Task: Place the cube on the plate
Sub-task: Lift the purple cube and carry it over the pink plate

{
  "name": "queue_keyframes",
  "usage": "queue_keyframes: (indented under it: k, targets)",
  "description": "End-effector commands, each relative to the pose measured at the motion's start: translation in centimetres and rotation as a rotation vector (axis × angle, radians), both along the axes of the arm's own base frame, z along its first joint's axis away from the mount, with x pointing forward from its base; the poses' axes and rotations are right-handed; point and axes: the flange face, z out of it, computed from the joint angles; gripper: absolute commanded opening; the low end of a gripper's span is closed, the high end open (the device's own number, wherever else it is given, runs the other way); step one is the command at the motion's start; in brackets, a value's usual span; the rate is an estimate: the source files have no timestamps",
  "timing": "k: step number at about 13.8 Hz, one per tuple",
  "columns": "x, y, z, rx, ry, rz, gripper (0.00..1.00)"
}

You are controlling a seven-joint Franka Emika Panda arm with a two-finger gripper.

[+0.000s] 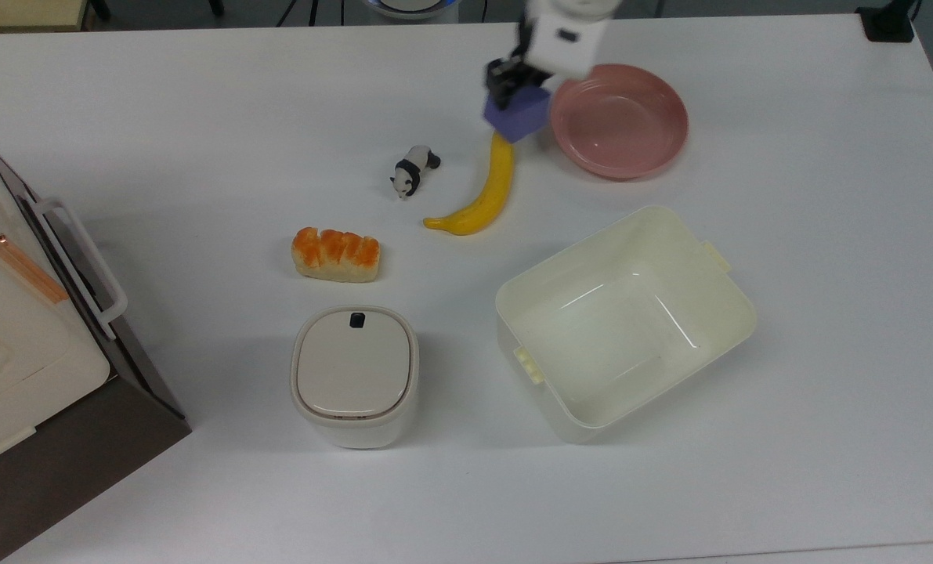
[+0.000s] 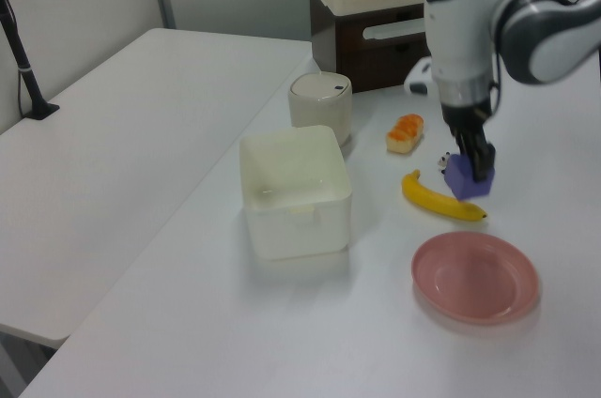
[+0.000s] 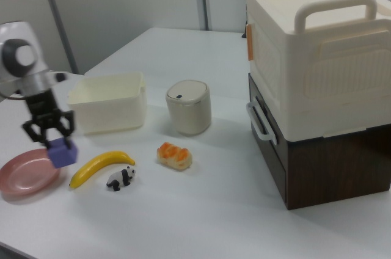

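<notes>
Currently the gripper [image 1: 518, 95] is clamped on the cube [image 1: 518, 119], its two dark fingers pressing opposite faces so the block hangs below the wrist, clear of the table [image 1: 200, 117]. In the top view the cube sits in the upper centre of the frame, over the upper tip of the banana [image 1: 479, 190] and just beside the left rim of the pink plate [image 1: 619, 120]. In the right view the cube [image 3: 62, 153] hangs at lower left, between the plate [image 3: 24, 175] and the banana [image 3: 99, 167]. Judged from this, the carry is held high enough to pass over the banana without contact, and the plate has not yet been reached.

Arm pose: in the left view the white wrist housing stands near vertical above the gripper [image 2: 475, 159], fingers pointing straight down, with the cube [image 2: 467, 178] at mid-right of the frame above the banana [image 2: 441, 199] and the plate [image 2: 475, 277] lower in the frame.

Other items lie off this path: the toy panda [image 1: 414, 172] and toy bread loaf [image 1: 335, 254] left of centre in the top view, the lidded bin [image 1: 354, 375] at lower centre, the cream tub [image 1: 625, 321] at lower right.
</notes>
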Motion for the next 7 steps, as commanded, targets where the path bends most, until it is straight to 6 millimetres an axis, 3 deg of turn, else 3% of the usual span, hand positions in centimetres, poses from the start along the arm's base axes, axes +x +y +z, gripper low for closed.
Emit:
queue_keyframes:
  k: [1,2,4,7]
  targets:
    - [-3.8,6.8,-1.7,-0.016,0.025,0.045,0.43]
    - [-4.6,8.4,-2.0,0.000,0.027,0.062,0.44]
    - [-5.1,10.6,-3.4,0.036,0.011,0.076,0.54]
    - [-5.0,11.5,-4.6,0.041,0.001,0.068,0.74]
